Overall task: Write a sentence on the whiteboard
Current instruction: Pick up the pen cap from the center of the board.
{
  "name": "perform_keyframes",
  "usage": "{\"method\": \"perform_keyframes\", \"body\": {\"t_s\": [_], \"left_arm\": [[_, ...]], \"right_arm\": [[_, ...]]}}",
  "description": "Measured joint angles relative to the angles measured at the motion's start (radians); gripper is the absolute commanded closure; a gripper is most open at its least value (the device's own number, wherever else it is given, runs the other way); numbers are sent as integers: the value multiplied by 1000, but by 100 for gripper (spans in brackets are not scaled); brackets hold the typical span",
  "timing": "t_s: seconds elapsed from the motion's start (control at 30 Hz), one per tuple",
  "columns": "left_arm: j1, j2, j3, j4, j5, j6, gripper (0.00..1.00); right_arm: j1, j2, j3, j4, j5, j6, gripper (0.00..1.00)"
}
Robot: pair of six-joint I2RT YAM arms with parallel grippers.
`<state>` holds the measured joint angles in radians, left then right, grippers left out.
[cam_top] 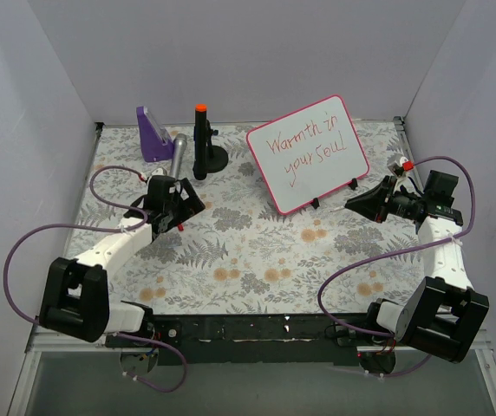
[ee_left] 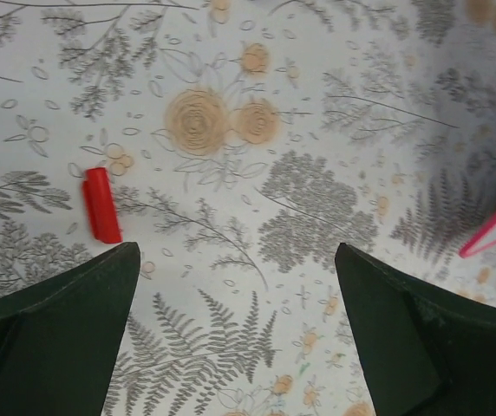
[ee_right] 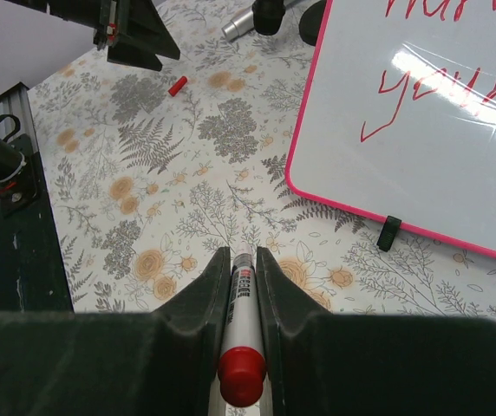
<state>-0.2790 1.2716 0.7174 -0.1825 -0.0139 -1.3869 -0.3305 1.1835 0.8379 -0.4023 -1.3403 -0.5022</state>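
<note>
Two claws above floral tablecloth (cam_top: pixel 257 260), white walls (cam_top: pixel 257 52): left claw (ee_left: pixel 235 251) spread, right claw (ee_right: pixel 242 253) clenching marker (ee_right: pixel 238 299).

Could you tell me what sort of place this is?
Probably a robotics lab test cell: white walls box in a floral-covered table, a left arm and right arm are bolted at its edge, and the right gripper holds a marker near the whiteboard.

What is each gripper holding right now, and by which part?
The right gripper pinches a white-barrelled marker with a red end along its barrel, between its fingers. The left gripper is open, holding nothing.
</note>
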Motion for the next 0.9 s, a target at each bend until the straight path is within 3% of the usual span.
{"method": "perform_keyframes", "body": {"t_s": [0.13, 0.2, 0.4, 0.7, 0.8, 0.83, 0.9], "left_arm": [[0, 116, 84, -133, -89, 56, 31], [0, 151, 110, -164, -103, 74, 37], [0, 322, 201, -230, -130, 148, 47], [0, 378, 232, -292, -193, 186, 53], [0, 385, 238, -305, -209, 195, 58], [0, 391, 245, -312, -217, 199, 65], [0, 409, 262, -323, -234, 206, 69]], "right_arm": [[0, 0, 0, 0, 2, 0, 99], [0, 0, 0, 0, 3, 0, 99], [0, 0, 0, -1, 3, 0, 99], [5, 0, 0, -2, 3, 0, 99], [5, 0, 0, -3, 3, 0, 99], [5, 0, 0, -4, 3, 0, 99], [5, 0, 0, -6, 3, 0, 99]]}}
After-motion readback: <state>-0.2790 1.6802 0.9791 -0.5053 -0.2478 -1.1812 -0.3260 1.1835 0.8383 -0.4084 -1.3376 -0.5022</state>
